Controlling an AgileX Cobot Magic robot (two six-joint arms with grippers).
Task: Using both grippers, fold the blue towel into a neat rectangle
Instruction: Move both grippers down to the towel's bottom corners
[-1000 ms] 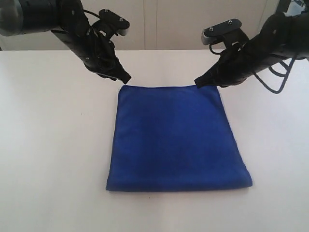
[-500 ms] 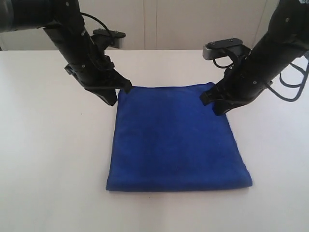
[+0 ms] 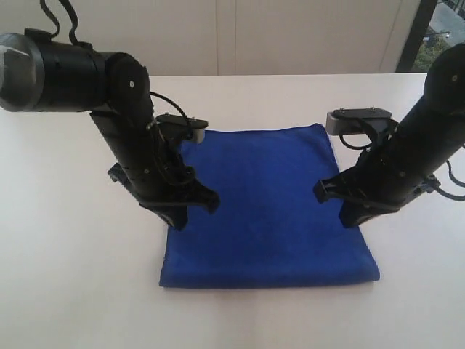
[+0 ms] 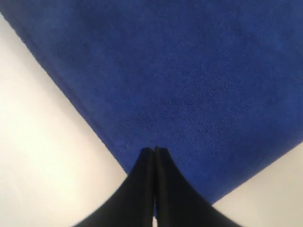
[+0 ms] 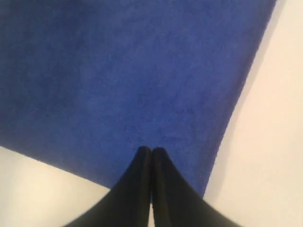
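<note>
Left gripper (image 4: 154, 150): fingers pressed fully together, no cloth between them. It hangs over the left side of the blue towel (image 3: 269, 203), just inside that edge.

Blue towel: lies flat on the white counter (image 3: 73, 276) between the two arms, in a near-square shape, with even edges and a straight near hem.

Right gripper (image 5: 151, 149): fingers likewise closed tight on nothing, poised over the towel's right side, just inside its edge.

Whether either tip touches the cloth cannot be told
</note>
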